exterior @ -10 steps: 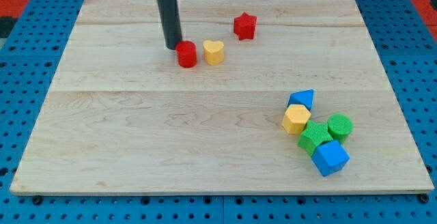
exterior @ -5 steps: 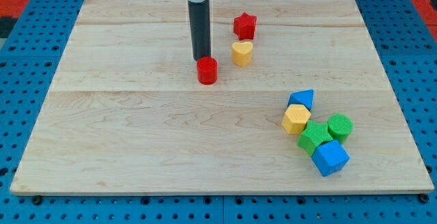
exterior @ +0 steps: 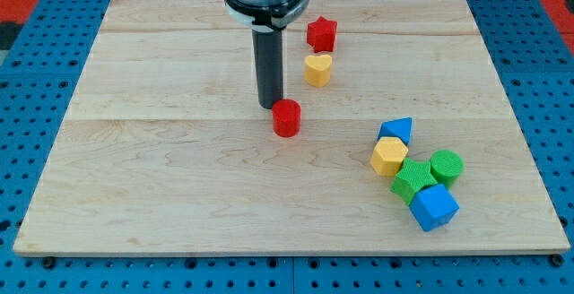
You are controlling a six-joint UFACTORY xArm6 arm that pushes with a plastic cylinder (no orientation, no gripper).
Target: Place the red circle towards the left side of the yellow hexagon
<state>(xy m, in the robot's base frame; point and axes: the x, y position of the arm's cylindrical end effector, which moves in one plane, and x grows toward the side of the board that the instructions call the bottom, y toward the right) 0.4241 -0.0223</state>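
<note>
My tip [exterior: 270, 106], a bare rod holding nothing, is touching the red circle [exterior: 287, 118] from its far-left, needing a rightward, nearer push toward the yellow hexagon [exterior: 389, 156].

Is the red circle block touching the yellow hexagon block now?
Apart. The camera view shows bare wooden board between the red circle block and the yellow hexagon block. My tip stands at the circle's upper left.
</note>
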